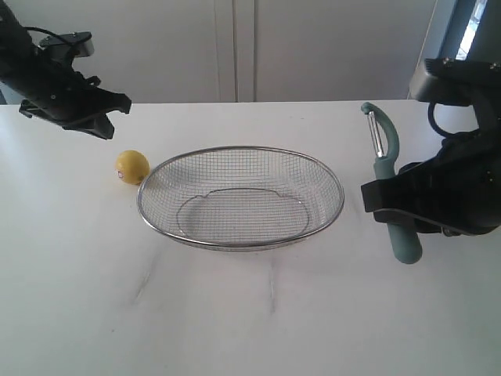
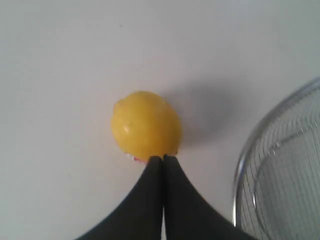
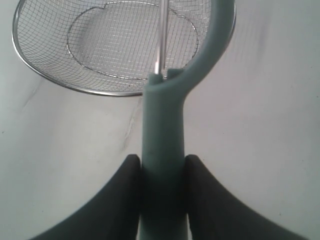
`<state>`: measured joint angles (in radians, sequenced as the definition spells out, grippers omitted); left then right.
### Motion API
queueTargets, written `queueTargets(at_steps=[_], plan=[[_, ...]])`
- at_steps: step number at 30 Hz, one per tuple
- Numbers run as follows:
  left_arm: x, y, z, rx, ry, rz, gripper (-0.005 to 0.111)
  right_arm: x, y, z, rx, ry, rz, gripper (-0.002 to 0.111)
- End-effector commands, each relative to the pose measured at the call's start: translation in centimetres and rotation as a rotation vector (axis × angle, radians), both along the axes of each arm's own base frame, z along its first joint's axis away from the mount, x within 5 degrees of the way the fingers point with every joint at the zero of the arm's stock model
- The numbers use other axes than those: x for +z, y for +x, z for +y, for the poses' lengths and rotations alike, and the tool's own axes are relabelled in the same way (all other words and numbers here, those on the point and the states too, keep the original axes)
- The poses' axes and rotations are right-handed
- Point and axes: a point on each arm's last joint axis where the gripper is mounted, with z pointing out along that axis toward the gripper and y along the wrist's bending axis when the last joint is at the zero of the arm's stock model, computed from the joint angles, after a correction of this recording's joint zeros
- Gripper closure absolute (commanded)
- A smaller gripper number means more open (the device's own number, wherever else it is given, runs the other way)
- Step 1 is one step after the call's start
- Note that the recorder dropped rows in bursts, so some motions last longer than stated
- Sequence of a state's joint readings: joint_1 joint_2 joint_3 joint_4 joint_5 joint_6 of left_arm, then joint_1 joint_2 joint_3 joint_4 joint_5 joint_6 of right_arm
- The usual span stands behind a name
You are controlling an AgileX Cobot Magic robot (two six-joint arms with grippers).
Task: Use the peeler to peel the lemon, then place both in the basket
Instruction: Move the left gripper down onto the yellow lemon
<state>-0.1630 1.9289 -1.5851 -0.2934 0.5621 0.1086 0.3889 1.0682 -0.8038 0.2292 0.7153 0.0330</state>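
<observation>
White tabletop (image 1: 235, 313) carries the basket (image 1: 243, 245) at centre. The lemon (image 1: 132, 167) rests on the table just beside the basket rim, on my left arm's side, apparently unpeeled. My left gripper (image 2: 163, 159) hangs above the lemon with jaws pressed together, holding nothing; they must part before any grasp. My right gripper (image 3: 161, 162) clamps the peeler (image 1: 385, 149) by its handle, leaving the blade end free beyond the fingers to meet the fruit.

Yellow lemon (image 1: 132, 167) with red-and-white sticker (image 1: 121, 175). Silver basket (image 1: 243, 246), fine square-grid mesh, shiny rim. Pale teal peeler (image 1: 389, 168), bright metal blade (image 1: 376, 133). Black left gripper (image 2: 163, 157), black right gripper (image 3: 160, 161). White table (image 1: 250, 313), faint grey streaks.
</observation>
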Motion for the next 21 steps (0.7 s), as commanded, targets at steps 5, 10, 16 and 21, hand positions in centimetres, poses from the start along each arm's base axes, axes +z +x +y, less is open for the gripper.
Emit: queueTargets(at_steps=[5, 10, 16, 21], plan=[[-2.7, 2.2, -0.6, 0.174, -0.152, 0.002, 0.056, 0.3, 0.0, 0.0, 0.006, 0.000, -0.027, 0.108], [-4.3, 3.0, -0.9, 0.244, -0.223, 0.017, 0.022, 0.3, 0.0, 0.0, 0.006, 0.000, -0.027, 0.108], [-6.0, 3.5, -1.1, 0.283, -0.253, 0.050, 0.019, 0.3, 0.0, 0.0, 0.006, 0.000, -0.027, 0.108], [-7.2, 3.8, -1.3, 0.311, -0.286, 0.079, 0.019, 0.3, 0.0, 0.0, 0.006, 0.000, -0.027, 0.108]])
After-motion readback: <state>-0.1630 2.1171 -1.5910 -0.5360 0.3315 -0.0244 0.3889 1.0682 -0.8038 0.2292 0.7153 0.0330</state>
